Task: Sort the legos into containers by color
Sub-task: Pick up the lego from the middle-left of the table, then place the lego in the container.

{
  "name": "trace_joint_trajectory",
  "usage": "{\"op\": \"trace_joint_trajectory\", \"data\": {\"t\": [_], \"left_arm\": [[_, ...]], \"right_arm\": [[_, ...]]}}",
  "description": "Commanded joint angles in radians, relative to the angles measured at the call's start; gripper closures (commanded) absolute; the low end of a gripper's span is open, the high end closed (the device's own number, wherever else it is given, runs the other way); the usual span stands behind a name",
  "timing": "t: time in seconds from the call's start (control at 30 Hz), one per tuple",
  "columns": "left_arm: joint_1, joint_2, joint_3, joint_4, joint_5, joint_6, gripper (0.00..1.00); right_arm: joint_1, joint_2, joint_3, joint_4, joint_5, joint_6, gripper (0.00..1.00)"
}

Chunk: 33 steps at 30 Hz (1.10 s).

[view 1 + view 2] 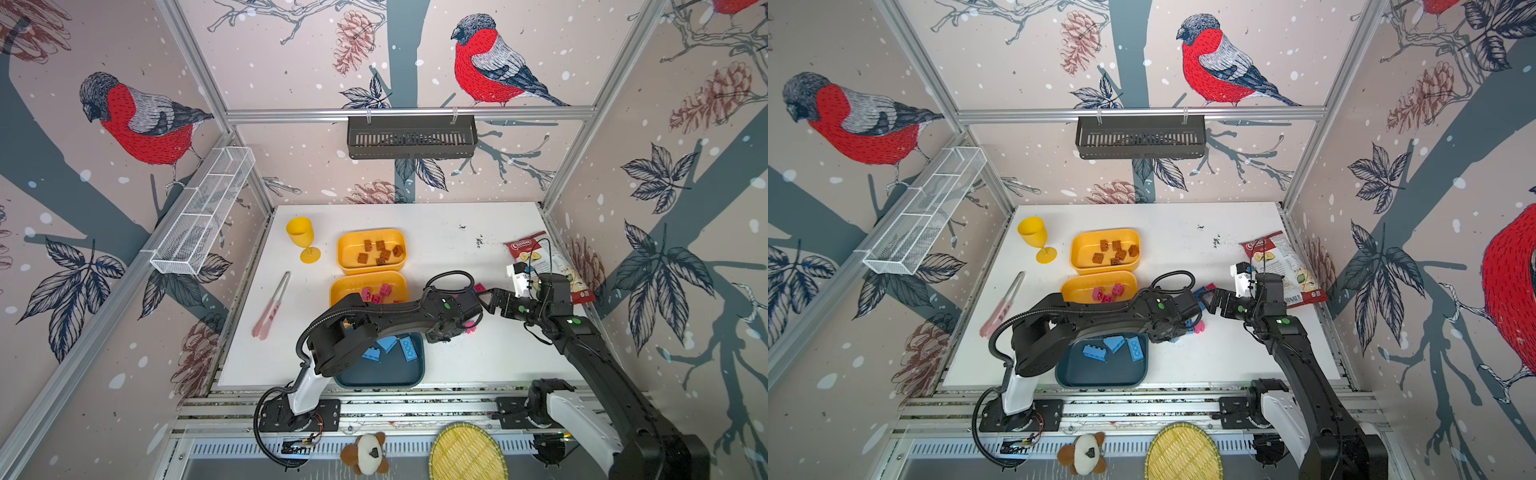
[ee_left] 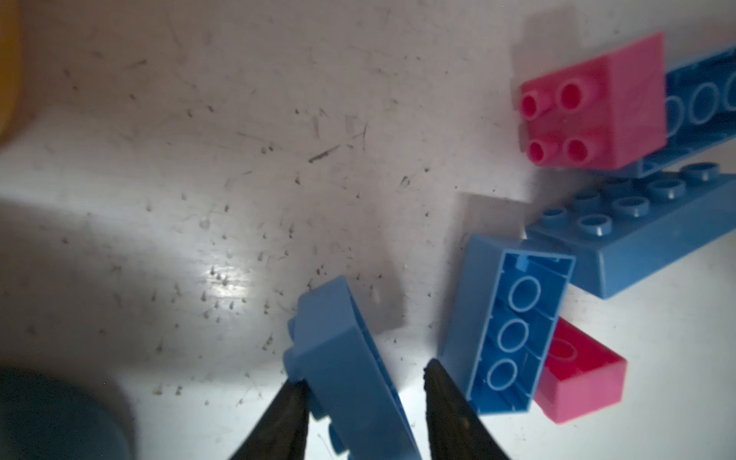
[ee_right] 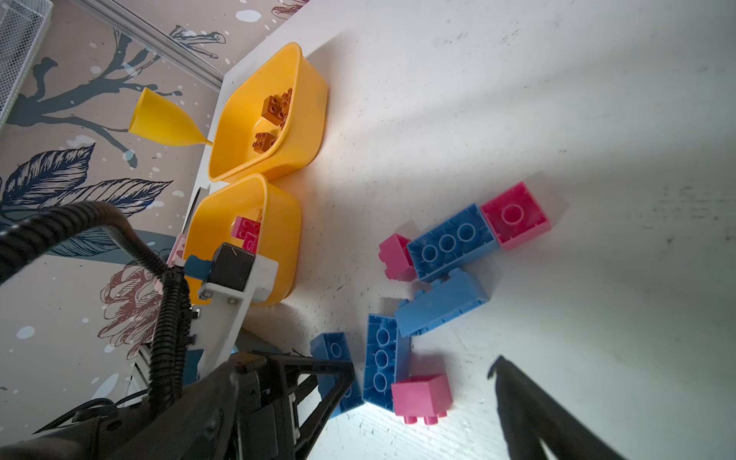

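Left gripper (image 2: 362,374): narrow, astride a tilted blue brick (image 2: 342,358), one finger (image 2: 286,414) touching it, a slit of gap at the other; right gripper (image 1: 485,300): spread wide, holding nothing.

Top views: chip bag (image 1: 544,266) at the far right edge of the table (image 1: 436,249), red label in white script, seemingly "Chuba", small print unreadable; brown legos (image 1: 384,253) in the far yellow tray (image 1: 345,249), pink legos (image 1: 385,289) in the nearer yellow tray (image 1: 338,291), three blue legos (image 1: 1114,343) in the teal tray (image 1: 1100,376); left arm stretched low over the trays toward the loose bricks (image 1: 1200,327), right arm extended opposite it. Left wrist: beside the fingers a studded pink cube (image 2: 593,107), a blue brick on its side (image 2: 509,326) showing three tubes, a second pink brick (image 2: 577,382) against it. Right wrist: loose bricks on bare white table, apart from the yellow trays; two black fingers (image 3: 525,406) in view.
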Motion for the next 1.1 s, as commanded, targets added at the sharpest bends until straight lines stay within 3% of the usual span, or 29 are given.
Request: {"op": "trace_joint_trajectory", "data": {"t": [0.0,0.23,0.57,0.77,0.93,1.07], "left_arm": [[0.006,0.007,0.005,-0.033,-0.013,-0.004,0.59],[0.010,-0.004,0.017,-0.040,-0.024,0.051,0.75],[0.022,-0.160,0.083,-0.227,-0.132,0.329,0.77],[0.024,-0.360,-0.053,-0.316,-0.054,0.444,0.78],[0.024,-0.515,-0.205,-0.339,0.009,0.430,0.78],[0.020,-0.576,-0.356,-0.262,0.117,0.417,0.79]], "right_arm": [[-0.001,-0.003,0.001,0.004,-0.008,0.004,0.00],[-0.008,-0.002,0.002,0.001,-0.008,0.003,0.00],[-0.011,0.004,0.012,0.020,-0.010,0.009,0.00],[-0.011,0.021,0.028,0.003,-0.010,-0.013,0.00],[-0.011,0.040,0.028,0.007,-0.023,-0.015,0.00],[-0.008,0.048,0.038,-0.002,-0.030,-0.020,0.00]]}}
